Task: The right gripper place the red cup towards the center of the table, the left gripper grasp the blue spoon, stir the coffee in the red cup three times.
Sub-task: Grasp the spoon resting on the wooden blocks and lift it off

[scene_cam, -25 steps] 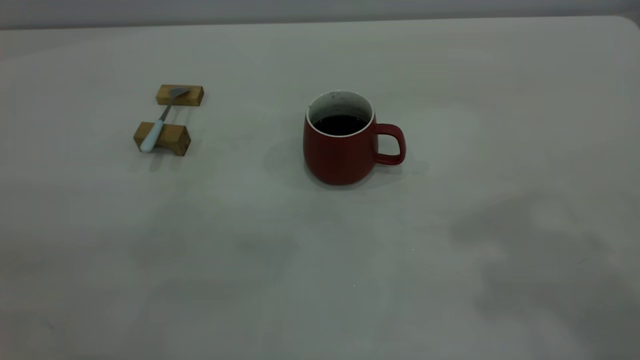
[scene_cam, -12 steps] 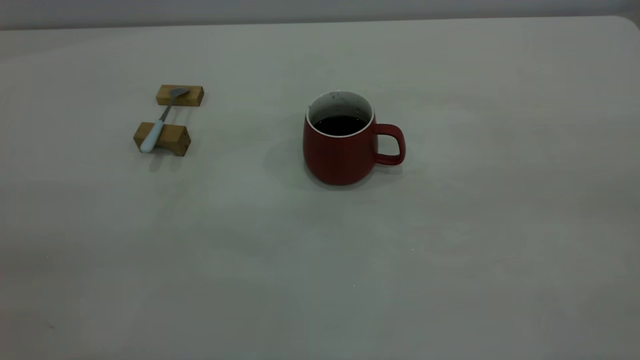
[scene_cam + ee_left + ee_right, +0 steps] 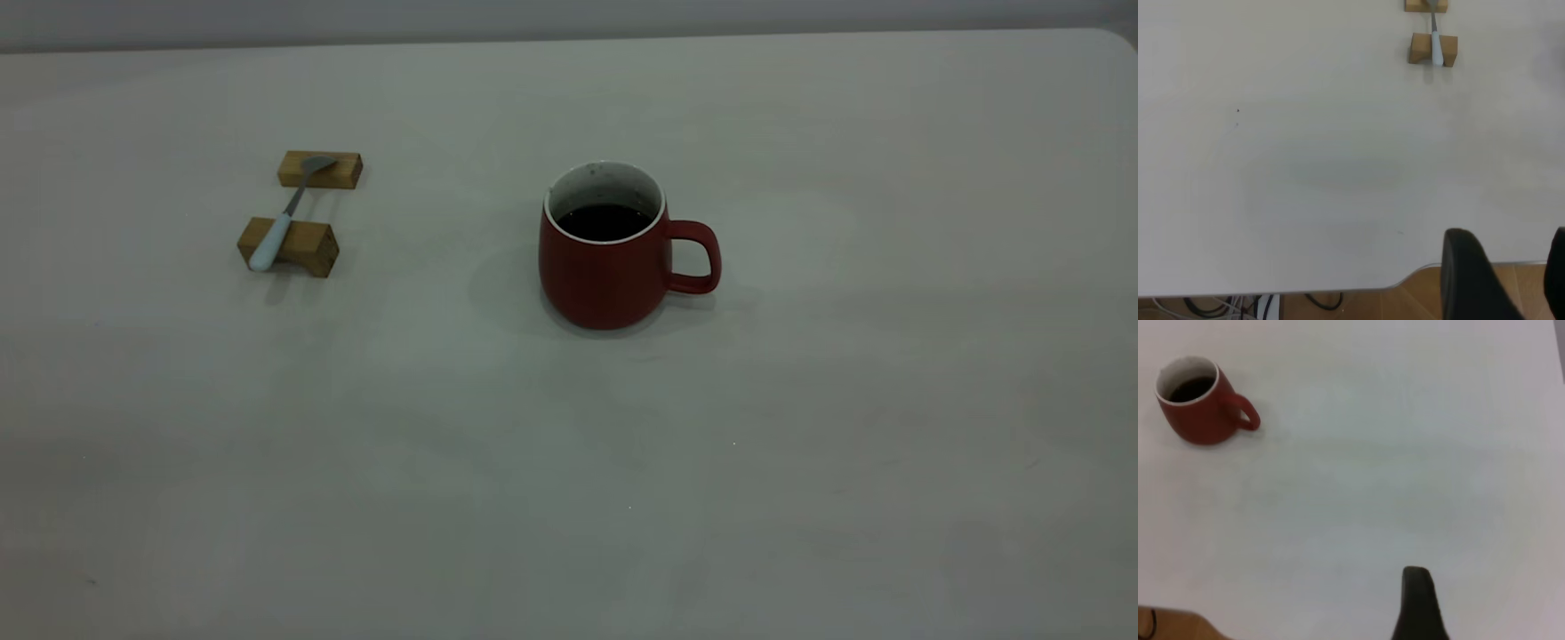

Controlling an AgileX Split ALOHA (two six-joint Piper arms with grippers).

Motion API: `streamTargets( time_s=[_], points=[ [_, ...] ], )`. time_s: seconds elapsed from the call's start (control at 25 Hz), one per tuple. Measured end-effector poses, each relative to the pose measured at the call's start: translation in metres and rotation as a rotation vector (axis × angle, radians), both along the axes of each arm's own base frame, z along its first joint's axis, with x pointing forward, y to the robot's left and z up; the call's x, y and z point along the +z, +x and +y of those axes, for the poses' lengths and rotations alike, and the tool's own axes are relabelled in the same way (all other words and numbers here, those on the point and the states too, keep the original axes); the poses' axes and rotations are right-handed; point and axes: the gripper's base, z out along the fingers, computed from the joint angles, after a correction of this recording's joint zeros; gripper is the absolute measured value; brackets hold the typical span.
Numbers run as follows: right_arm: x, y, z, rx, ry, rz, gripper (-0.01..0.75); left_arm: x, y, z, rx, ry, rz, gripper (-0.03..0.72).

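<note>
The red cup (image 3: 605, 258) with coffee (image 3: 605, 221) sits mid-frame on the desk (image 3: 569, 462). The blue spoon (image 3: 283, 216) lies on two wooden blocks (image 3: 302, 210), upper left. Left gripper (image 3: 1508, 280) fingers are apart; right gripper (image 3: 1431, 607): can't tell.

Two wooden blocks sit at the upper left of my exterior frame, the farther block (image 3: 320, 169) just behind the nearer block (image 3: 289, 246), a small gap between them. At the bottom left of my left wrist frame, dark cables (image 3: 1315, 301) lie on a wooden floor (image 3: 1411, 303).
</note>
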Motion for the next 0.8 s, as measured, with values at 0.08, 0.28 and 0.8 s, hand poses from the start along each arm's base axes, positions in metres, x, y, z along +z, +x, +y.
streamTargets(
  time_s=[0.08, 0.28, 0.8],
  points=[
    [0.0, -0.0006, -0.0001, -0.002, 0.001, -0.004, 0.593, 0.0, 0.0, 0.0, 0.0, 0.0, 0.0, 0.355],
    [0.0, -0.0006, -0.0001, -0.002, 0.002, -0.004, 0.589, 0.0, 0.0, 0.0001, 0.001, 0.0, 0.0, 0.355],
    [0.0, -0.0006, -0.0002, -0.003, 0.002, -0.004, 0.582, 0.0, 0.0, 0.0001, 0.003, -0.002, 0.0, 0.355]
  ],
)
